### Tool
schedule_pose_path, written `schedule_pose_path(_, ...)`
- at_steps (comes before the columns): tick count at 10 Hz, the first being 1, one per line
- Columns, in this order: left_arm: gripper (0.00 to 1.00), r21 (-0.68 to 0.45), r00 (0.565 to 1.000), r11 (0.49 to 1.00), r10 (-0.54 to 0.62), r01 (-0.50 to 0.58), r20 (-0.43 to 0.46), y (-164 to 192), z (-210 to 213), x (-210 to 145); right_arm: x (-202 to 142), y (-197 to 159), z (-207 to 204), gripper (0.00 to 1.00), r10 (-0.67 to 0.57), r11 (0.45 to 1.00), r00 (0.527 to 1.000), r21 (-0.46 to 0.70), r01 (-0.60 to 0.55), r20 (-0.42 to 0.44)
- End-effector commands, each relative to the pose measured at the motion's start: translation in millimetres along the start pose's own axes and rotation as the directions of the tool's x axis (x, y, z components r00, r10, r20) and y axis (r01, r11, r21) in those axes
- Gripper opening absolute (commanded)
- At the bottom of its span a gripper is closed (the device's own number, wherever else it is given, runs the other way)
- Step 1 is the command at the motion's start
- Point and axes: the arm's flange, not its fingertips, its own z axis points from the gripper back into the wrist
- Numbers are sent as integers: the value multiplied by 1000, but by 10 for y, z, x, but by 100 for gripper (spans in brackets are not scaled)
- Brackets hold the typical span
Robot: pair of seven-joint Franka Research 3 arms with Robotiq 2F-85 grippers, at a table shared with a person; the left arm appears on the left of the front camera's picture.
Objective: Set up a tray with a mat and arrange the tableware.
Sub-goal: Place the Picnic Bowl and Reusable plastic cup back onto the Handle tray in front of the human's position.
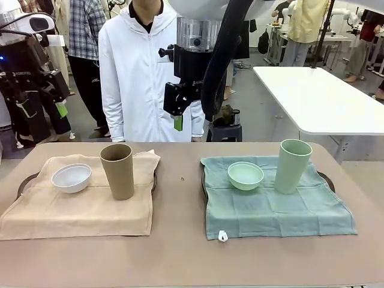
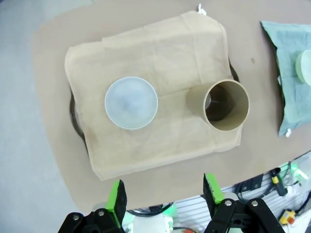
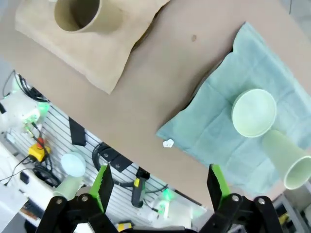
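Note:
A tan mat (image 1: 84, 204) covers the left tray (image 1: 25, 181); on it stand a white bowl (image 1: 71, 177) and a tan-brown tumbler (image 1: 117, 171). The right tray (image 1: 326, 179) carries a green mat (image 1: 276, 207) with a mint bowl (image 1: 245, 175) and a mint tumbler (image 1: 292, 165). My left gripper (image 1: 42, 111) hangs open high above the table's left end, looking down on the white bowl (image 2: 131, 102) and tumbler (image 2: 224, 105) between its open fingers (image 2: 117, 196). My right gripper (image 1: 178, 114) is raised over the far middle, open (image 3: 160, 184), left of the mint bowl (image 3: 253, 112).
A person in a white jacket (image 1: 144, 78) stands at the far edge, hands mostly out of view. A white table (image 1: 324, 96) stands behind on the right. A strip of bare tabletop (image 1: 180, 198) runs between the trays. Cables and tools (image 3: 121, 165) lie below the near edge.

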Motion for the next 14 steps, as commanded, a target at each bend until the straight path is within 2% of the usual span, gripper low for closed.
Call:
schedule_pose_path(1,83,1,1000,1000,-6,6,20,57,-57,4,14,28,-72,100,27,999,999,42,-28,26)
schedule_pose_path(14,83,1,1000,1000,-6,6,20,57,-57,4,14,28,-72,100,27,999,999,42,-28,26)
